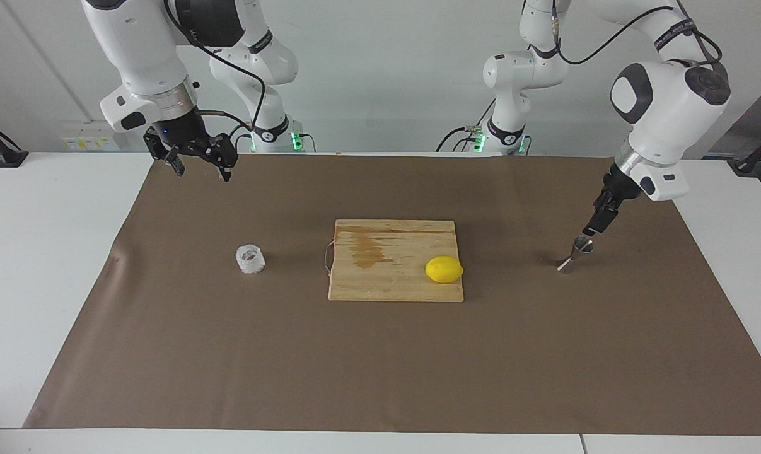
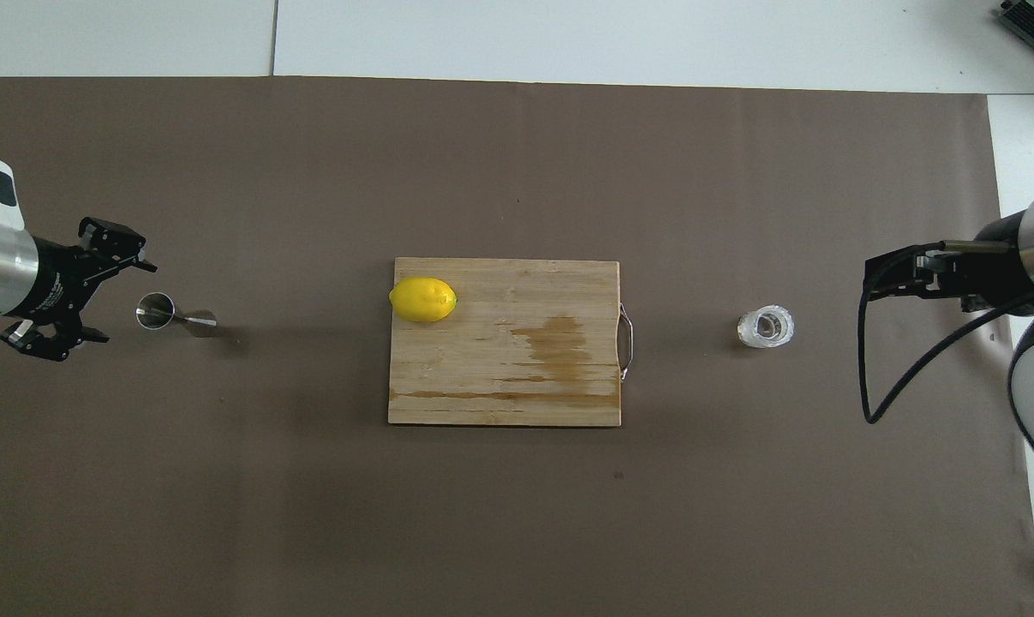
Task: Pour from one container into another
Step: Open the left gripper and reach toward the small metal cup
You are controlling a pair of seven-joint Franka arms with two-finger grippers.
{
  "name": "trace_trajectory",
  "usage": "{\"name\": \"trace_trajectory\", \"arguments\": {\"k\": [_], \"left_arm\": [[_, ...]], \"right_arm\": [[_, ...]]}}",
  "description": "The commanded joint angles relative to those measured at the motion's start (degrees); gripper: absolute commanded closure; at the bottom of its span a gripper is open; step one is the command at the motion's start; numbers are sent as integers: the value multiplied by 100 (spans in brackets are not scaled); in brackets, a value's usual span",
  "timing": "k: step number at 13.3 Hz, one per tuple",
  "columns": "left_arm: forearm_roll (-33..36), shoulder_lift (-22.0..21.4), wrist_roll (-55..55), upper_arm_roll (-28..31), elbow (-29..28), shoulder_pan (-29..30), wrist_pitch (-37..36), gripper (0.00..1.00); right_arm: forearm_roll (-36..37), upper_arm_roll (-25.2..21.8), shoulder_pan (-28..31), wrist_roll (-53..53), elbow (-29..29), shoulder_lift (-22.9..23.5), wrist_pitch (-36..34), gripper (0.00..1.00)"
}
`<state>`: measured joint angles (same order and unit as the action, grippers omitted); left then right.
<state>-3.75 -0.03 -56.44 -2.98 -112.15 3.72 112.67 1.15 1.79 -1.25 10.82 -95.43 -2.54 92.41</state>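
Left tool (image 1: pixel 591 228) jaws spread, empty, just over the upright steel jigger (image 1: pixel 576 253), toward the left arm's end from the cutting board (image 1: pixel 396 260). Right tool (image 1: pixel 198 165) spread too, waiting, up near the robots from the crinkled clear cup (image 1: pixel 250 259), standing beside the board's handle end.

The left tool (image 1: pixel 596 222) hangs just above the upright steel jigger (image 1: pixel 575 253), apart from it.
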Motion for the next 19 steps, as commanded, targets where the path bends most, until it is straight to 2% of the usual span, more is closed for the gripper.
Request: {"name": "trace_trajectory", "arguments": {"k": [1,3,6,8,12,18,19], "left_arm": [[-282,161,-472,-36,-323,251,535,0],[-740,152,-499,-27,-535,409,764,0],[-978,178,-490,-27,-746,445,949,0],[-1127,397,-490,-27,-756,454,1037,0],[-1146,574,-482,-27,-747,445,1204,0],[-1146,574,-446,-36,-826,427,1398,0],[-1154,557,-429,-36,-861,436,1424,7]], "right_arm": [[-62,41,55,-45,-37,-9,23,0],[-62,41,55,-45,-37,-9,23,0],[-71,41,55,-45,-37,-9,32,0],[-71,41,55,-45,-37,-18,32,0],[-71,41,64,-54,-81,-27,32,0],[-80,41,64,-54,-81,-27,41,0],[-80,41,64,-62,-89,-27,41,0]]}}
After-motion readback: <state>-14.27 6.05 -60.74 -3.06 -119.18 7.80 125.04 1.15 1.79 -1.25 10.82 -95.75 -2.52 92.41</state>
